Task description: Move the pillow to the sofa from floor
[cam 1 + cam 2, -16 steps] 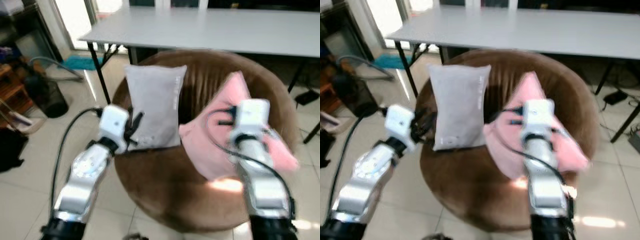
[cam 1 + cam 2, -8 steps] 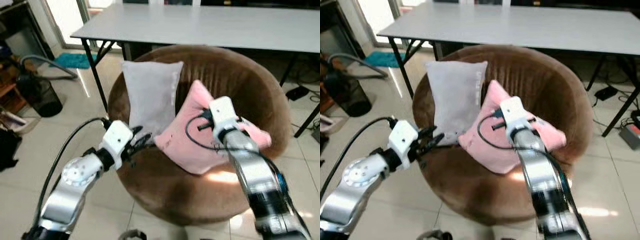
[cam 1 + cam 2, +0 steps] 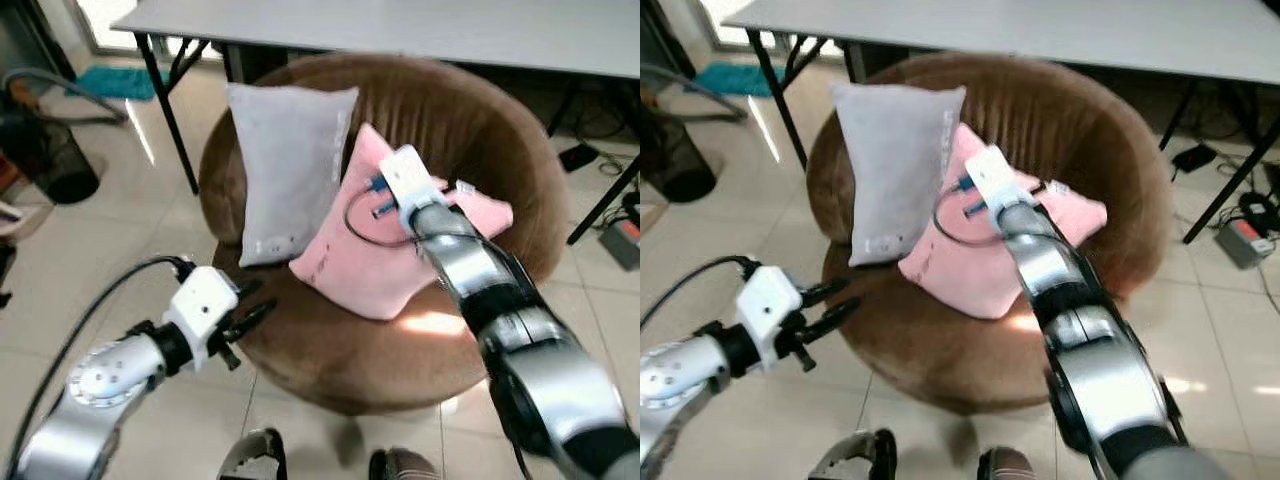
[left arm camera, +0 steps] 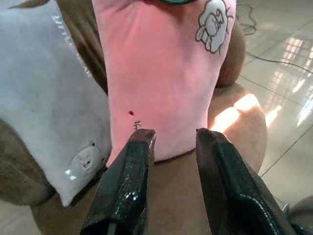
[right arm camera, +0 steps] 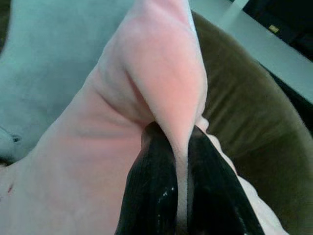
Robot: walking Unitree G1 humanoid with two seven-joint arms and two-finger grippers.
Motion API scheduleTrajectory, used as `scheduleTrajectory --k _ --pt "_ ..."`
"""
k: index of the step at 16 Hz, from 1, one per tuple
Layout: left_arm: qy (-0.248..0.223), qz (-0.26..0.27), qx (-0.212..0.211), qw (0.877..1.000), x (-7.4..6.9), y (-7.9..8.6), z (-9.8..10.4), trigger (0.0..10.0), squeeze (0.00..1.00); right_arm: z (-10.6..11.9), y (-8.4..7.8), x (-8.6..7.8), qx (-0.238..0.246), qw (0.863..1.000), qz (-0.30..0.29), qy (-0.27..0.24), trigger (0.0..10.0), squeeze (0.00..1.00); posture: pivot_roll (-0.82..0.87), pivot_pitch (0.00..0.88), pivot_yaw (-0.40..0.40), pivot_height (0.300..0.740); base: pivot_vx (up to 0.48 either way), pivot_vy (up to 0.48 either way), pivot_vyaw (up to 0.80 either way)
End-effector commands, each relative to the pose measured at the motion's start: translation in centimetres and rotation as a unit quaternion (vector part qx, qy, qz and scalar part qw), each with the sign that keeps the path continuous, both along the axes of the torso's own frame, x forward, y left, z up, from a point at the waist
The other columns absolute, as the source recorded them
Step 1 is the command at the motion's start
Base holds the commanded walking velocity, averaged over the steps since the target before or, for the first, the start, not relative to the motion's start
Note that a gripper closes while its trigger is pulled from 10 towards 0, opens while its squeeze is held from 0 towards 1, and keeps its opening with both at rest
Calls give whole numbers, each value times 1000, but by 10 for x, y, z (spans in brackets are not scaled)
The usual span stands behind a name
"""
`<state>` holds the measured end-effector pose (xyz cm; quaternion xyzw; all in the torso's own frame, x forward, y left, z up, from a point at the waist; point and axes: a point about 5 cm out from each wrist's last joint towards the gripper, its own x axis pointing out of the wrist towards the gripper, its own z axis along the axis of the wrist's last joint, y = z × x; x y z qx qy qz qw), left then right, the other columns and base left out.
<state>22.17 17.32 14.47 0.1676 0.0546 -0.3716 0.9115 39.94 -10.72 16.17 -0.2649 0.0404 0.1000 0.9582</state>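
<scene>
Two pillows are resting on the brown sofa (image 3: 330,350), the pink pillow (image 3: 370,260) leaning beside the grey pillow (image 3: 285,170), right gripper (image 5: 178,152) pinching its upper corner, left gripper (image 3: 245,318) hanging unclenched at the seat's front edge.

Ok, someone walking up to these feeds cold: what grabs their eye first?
The pink pillow on the round brown sofa, leaning against the grey pillow to its left. The right pincer is shut on a pinched fold at the pink pillow's top. The left pincer hovers open at the sofa's front edge, pointing at the pillow.
</scene>
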Motion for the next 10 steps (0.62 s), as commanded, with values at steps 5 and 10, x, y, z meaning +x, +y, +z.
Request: scheduleTrajectory --k 5,10 --pt "3 -10 -3 1000 -8 -4 9 10000 0 31 25 10 4 998 32 -50 10000 1000 142 269 -2 740 0 0 0" --pt "-24 27 -13 999 4 -11 8 10000 0 56 15 15 29 992 -3 -122 10000 0 108 215 -2 740 0 0 0"
